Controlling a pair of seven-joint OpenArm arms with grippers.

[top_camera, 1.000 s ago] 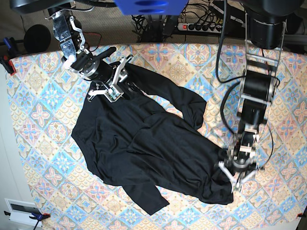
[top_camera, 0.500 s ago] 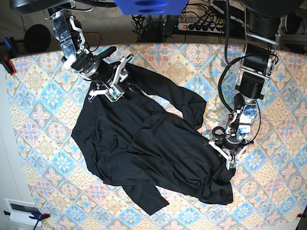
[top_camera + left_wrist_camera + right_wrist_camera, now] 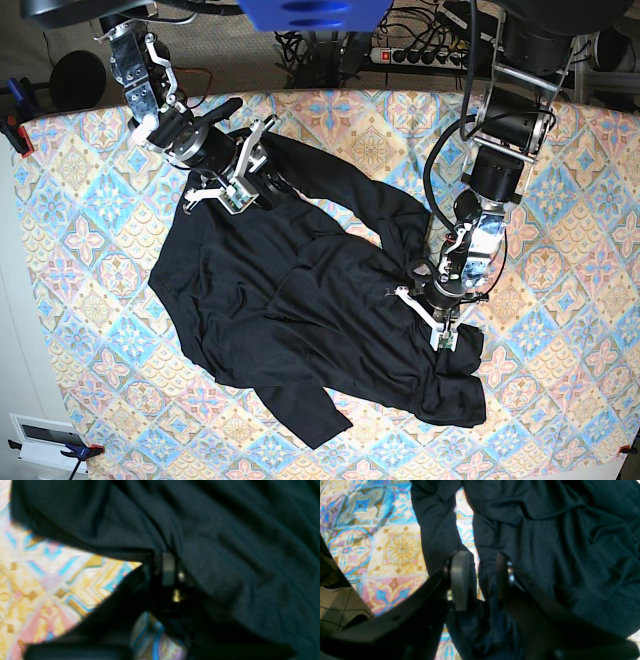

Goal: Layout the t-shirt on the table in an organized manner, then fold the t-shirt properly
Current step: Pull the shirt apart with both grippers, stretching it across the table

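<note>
Two grippers: the left down on the t-shirt (image 3: 300,310), the right raised above it, well apart from each other.
Left gripper (image 3: 428,312): on the base view's right; jaws drawn together on a fold of black cloth, as the left wrist view shows, with the fingertips (image 3: 168,568) buried in the fabric beside the shirt's edge.
Right gripper (image 3: 238,183): on the base view's left, above the shirt's far upper end; jaws partly apart, with nothing between the fingers (image 3: 460,580), the black cloth lying below them.
T-shirt, place: spread but rumpled over the middle of the table (image 3: 90,200), touching it along all its edges.
T-shirt, long axis: diagonal in the base view, from the far left near the right gripper down to the near right past the left gripper.
T-shirt, parts: one sleeve running from the right gripper across toward the left one and doubling back there; a pointed flap at the near edge; cloth gathered in wrinkles around the left gripper.
</note>
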